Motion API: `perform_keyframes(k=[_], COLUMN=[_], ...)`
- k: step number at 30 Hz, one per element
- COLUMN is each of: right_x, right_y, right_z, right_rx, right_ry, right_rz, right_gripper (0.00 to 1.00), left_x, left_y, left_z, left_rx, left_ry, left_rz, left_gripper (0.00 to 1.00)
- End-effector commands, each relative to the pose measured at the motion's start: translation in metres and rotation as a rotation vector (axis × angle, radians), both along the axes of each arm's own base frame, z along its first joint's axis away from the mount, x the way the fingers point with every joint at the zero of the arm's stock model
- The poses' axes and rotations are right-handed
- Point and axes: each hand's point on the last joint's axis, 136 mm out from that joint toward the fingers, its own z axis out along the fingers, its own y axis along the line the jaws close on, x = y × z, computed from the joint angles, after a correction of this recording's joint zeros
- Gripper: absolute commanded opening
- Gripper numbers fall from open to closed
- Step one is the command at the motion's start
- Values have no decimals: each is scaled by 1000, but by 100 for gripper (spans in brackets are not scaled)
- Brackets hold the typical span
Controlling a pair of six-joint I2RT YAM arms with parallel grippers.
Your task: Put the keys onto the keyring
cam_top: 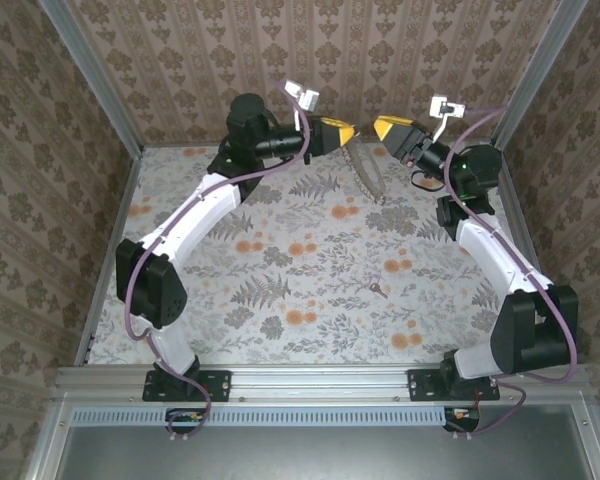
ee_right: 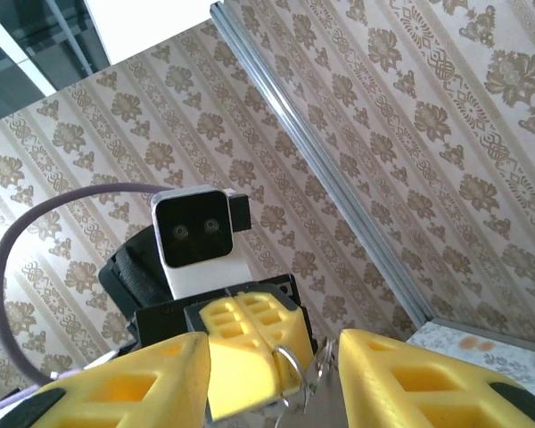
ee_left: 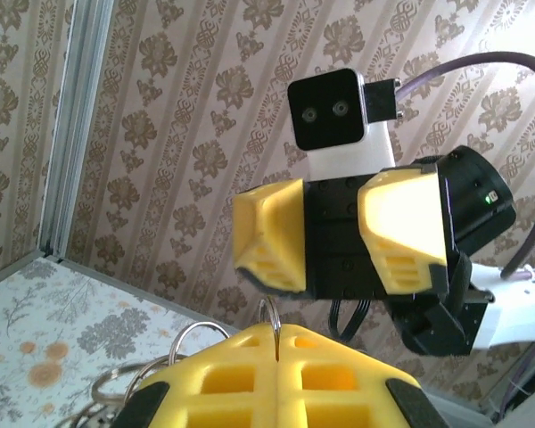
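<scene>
Key (cam_top: 378,290) lies flat on the flowered table (cam_top: 280,260), toward the near right part, touching nothing. Its long axis appears to run diagonally across the table, but the key is too small in the overhead view to tell which end is the bow.

The keyring (cam_top: 367,172) is well apart from the key, raised above the far side of the table. It hangs as a loose strand of chain and rings between the two grippers.

The left gripper (ee_left: 275,348) is clenched on the keyring: a thin wire ring stands upright in the seam between its pressed-together fingers. The right gripper (ee_left: 334,245) faces it head-on, with jaws released and parted. They are a short gap away from the left fingertips and grasp nothing.

Governing relation: the key lies toward the near edge from both grippers and far below them. It sits right of centre, so the right arm is the nearer one and also the free one. Judgement: the right arm closes in to take the ring while the left arm presents it.
</scene>
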Motion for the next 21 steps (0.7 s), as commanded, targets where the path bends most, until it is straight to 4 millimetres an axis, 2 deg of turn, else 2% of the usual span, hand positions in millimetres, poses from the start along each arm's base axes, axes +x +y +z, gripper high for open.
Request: perform_keyframes(k=[1,5,11,21], right_x=[-7,-14,-32,-45], right_y=[1,8,19,43], right_z=[-11,-12,-1,-4], right_rx=[-65,-129,-180,-242], right_ry=[3,-11,-52,-62], right_rz=[30,86,185,269], right_gripper=[43,39,33,33], left_x=[-25,-39,-52,-58], left_y=[14,18,21,22], left_z=[25,24,21,18], left_rx=[22,76,103,105], left_ry=[-123,-143,-143,-135], left_rz=[-84,-162,-235,-270], left_gripper=[0,0,0,0])
